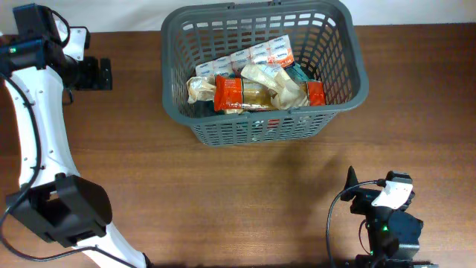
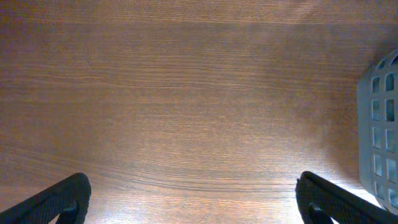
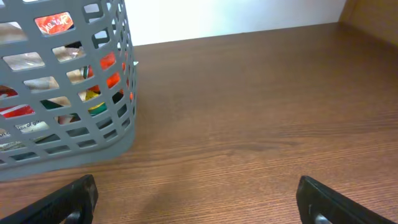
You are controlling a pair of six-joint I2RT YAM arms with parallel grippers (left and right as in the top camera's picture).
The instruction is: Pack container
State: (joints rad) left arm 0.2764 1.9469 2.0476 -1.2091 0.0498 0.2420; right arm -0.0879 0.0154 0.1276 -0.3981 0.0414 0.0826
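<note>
Far left on the wooden tabletop (image 1: 223, 201), the left claw (image 2: 196, 202) hangs over bare wood with its fingers spread wide and nothing between them. The dark grey container (image 1: 253, 132) stands at the centre of the far edge, well apart from both arms, and its lattice wall shows at the right edge of the left wrist view. Food packets lie heaped inside it: an orange-red packet (image 1: 229, 92) to the left, a cream-coloured bag (image 1: 271, 80) across the middle, and a strip of white sachets (image 1: 256, 56) behind them. At the near right, the right claw (image 3: 199, 202) is likewise spread and grips nothing. It faces the container's corner across open tabletop, and red and green wrappers are visible through the slots.
</note>
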